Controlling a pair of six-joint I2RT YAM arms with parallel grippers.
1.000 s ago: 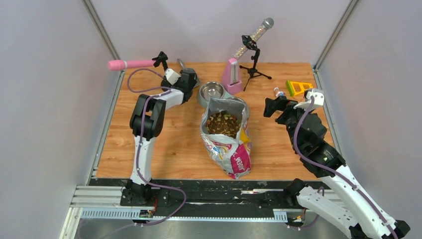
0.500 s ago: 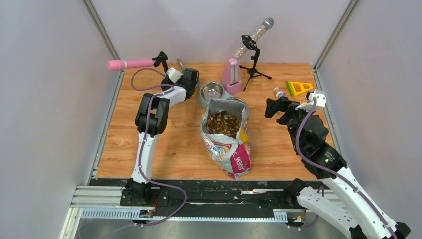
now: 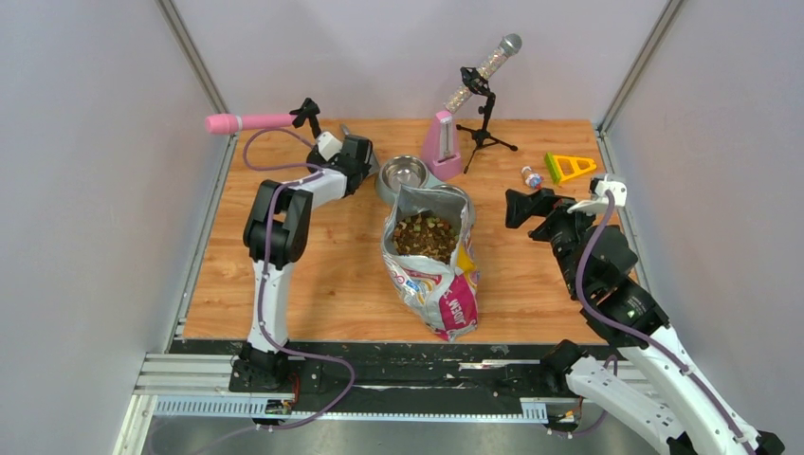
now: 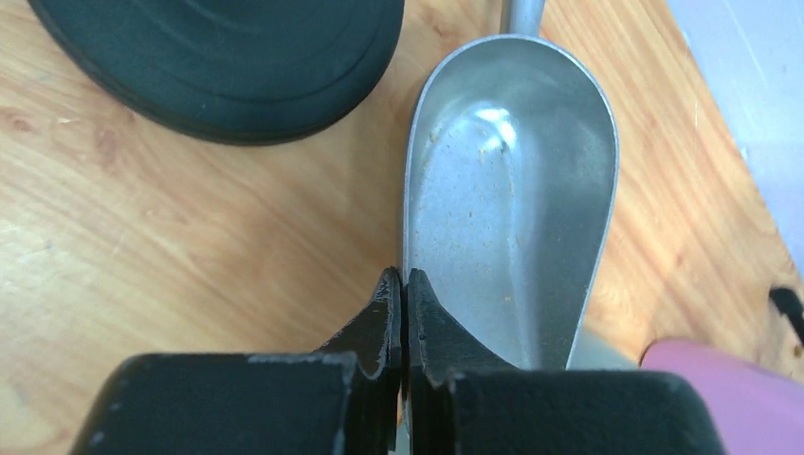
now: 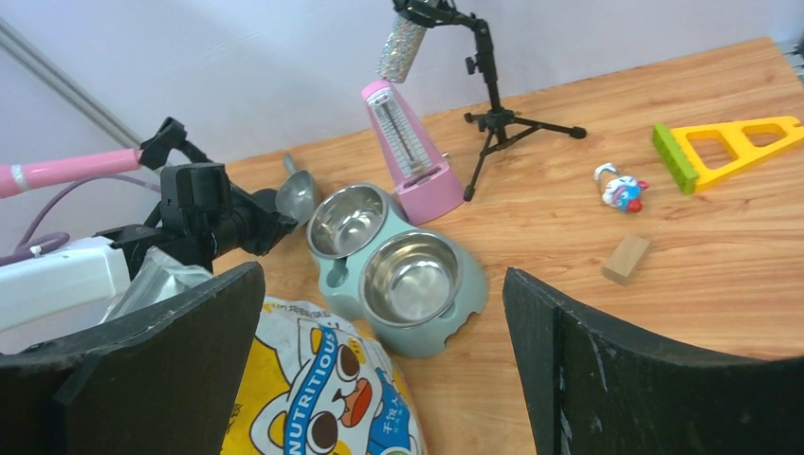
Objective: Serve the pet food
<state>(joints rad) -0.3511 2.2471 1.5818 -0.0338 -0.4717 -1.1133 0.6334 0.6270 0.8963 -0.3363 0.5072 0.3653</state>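
The pet food [image 3: 424, 235] is a brown heap inside the open printed bag [image 3: 441, 294], which lies mid-table. A metal scoop [image 4: 507, 199] lies at the back left, its bowl holding no food. My left gripper [image 4: 405, 277] is shut on the scoop's left rim, one finger inside the bowl and one outside. The right wrist view shows that gripper [image 5: 270, 227] beside the scoop [image 5: 299, 194]. A teal double-bowl feeder [image 5: 455, 322] stands behind the bag with nothing in either steel bowl. My right gripper [image 5: 381, 275] hangs open to the right of the bag [image 5: 322, 379], holding nothing.
A black round stand base [image 4: 218, 57] sits close left of the scoop, carrying a pink microphone [image 3: 242, 122]. A pink metronome [image 3: 442, 142] and a tripod microphone stand [image 3: 484, 104] are at the back. A yellow triangle [image 3: 569, 167], a small bottle [image 3: 532, 176] and a wooden block [image 5: 626, 258] lie right.
My left gripper's jaws have closed onto the scoop's rim. The right arm has drifted slightly to the right, its jaws still wide.
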